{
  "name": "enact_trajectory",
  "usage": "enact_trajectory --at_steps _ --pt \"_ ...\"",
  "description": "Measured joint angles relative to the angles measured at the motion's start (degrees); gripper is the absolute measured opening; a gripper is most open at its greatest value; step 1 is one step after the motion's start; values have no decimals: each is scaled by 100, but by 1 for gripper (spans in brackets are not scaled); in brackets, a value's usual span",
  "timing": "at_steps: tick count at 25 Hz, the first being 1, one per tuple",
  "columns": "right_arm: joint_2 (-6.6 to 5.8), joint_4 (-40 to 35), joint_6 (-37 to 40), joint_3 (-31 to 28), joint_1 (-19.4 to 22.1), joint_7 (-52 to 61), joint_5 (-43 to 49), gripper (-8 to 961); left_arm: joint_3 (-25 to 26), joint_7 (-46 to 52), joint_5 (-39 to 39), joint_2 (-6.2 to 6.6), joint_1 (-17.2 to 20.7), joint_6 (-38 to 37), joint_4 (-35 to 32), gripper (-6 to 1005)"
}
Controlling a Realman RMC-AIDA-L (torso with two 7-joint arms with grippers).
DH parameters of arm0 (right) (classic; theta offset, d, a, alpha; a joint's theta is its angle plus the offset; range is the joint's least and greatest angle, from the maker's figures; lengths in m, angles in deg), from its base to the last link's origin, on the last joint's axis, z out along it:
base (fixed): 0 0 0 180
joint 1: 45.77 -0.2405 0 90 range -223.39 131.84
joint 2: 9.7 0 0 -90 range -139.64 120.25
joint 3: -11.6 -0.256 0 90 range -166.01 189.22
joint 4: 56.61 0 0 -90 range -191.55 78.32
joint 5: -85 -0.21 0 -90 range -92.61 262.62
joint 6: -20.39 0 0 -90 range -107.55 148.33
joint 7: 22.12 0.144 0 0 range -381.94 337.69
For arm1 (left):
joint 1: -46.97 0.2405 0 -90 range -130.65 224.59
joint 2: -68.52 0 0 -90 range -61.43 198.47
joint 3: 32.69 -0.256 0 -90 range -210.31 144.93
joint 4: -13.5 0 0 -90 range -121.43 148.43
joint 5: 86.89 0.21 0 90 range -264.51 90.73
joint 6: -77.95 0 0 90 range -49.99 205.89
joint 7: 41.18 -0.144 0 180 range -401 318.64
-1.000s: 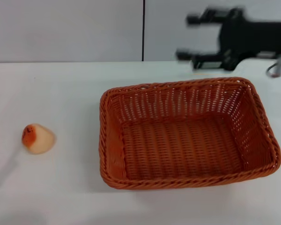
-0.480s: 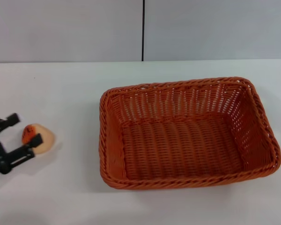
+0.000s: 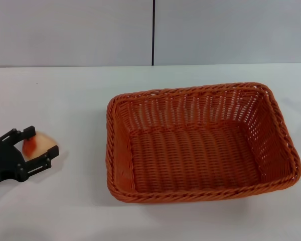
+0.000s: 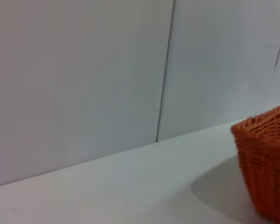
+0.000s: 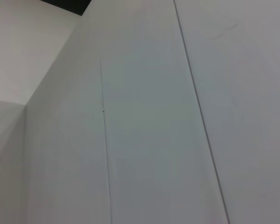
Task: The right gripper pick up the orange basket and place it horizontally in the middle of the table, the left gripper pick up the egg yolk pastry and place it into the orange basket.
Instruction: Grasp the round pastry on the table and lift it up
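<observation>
The orange basket (image 3: 200,194) lies lengthwise across the middle-right of the white table (image 3: 75,95), and it holds nothing. One of its corners (image 4: 266,158) shows in the left wrist view. The egg yolk pastry (image 3: 45,141) rests on the table near the left edge, its orange-red patch turned toward the arm. My left gripper (image 3: 41,141) reaches in from the left and stands open, with one fingertip (image 3: 29,132) behind the pastry and the other in front. The right gripper is out of view; its wrist camera sees only wall.
A pale panelled wall with a dark vertical seam (image 3: 153,32) rises behind the table's far edge. Bare tabletop separates the pastry from the basket's left rim.
The right gripper left the view from above the basket's far right side. The left gripper came in from the left and slid forward until its fingers straddle the pastry.
</observation>
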Motion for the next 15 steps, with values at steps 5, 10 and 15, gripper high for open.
enact_trajectory --at_steps 5,10,15 --pt "-15 30 4 -9 -31 -2 10 758 19 -535 -46 -33 -6 -488 -267 847" --pt "-18 44 -2 -12 -51 -5 18 758 -29 -636 -48 -34 -55 -691 -435 832" --pt "-26 123 1 -23 -78 -8 28 758 -33 -602 -48 -29 -58 -705 -445 818"
